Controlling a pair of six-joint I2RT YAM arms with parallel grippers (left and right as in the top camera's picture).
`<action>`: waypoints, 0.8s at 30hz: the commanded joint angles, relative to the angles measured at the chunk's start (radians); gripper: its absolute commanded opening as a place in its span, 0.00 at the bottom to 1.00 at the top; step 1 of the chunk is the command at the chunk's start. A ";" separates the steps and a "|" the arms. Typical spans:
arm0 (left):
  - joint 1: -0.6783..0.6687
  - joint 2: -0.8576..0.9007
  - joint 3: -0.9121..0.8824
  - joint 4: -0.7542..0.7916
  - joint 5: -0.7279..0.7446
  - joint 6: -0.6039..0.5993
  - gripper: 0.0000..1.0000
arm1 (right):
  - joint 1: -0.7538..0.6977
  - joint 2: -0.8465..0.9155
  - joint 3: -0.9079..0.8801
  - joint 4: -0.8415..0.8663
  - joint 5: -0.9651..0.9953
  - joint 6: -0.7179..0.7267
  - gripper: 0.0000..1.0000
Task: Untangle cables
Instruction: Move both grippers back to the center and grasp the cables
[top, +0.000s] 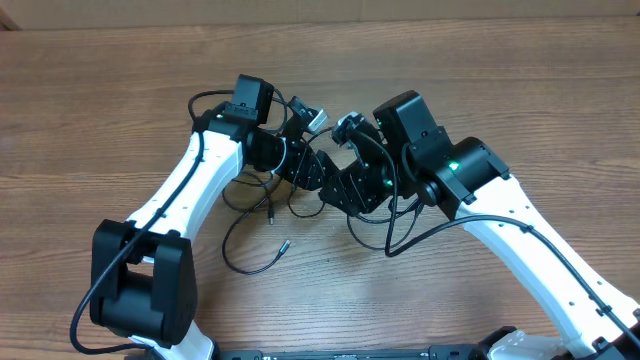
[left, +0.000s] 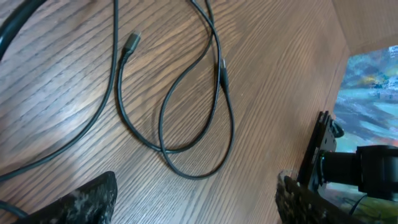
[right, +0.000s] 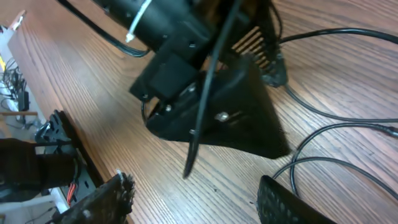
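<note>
Several thin black cables (top: 284, 244) lie loosely looped on the wooden table below the left arm, with small plugs at their ends. In the left wrist view the cables (left: 168, 146) form overlapping loops, with one plug (left: 132, 41) lying free. My left gripper (left: 194, 204) is open and empty above bare wood, just short of the loops. My right gripper (right: 194, 202) is open and empty, facing the left arm's gripper (right: 211, 106). A thin black cable end (right: 194, 140) hangs in front of it. More cables (right: 339, 121) lie to its right. Both grippers (top: 335, 180) meet at the table's middle.
The wooden table (top: 100, 110) extends all round. The right arm's thicker black wire (top: 430, 232) loops near the cables. A dark stand (left: 317, 155) sits at the table edge in the left wrist view, and equipment (right: 56, 143) lies past the edge in the right wrist view.
</note>
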 joint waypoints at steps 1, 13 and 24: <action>-0.014 -0.030 0.026 0.011 0.032 -0.031 0.81 | 0.021 0.002 -0.004 0.008 -0.012 -0.001 0.57; -0.028 -0.030 0.026 0.020 0.138 -0.036 0.82 | 0.029 0.022 -0.004 0.010 -0.020 0.002 0.20; -0.024 -0.030 0.026 -0.094 -0.180 -0.033 0.71 | 0.027 0.022 -0.004 0.036 0.319 0.243 0.04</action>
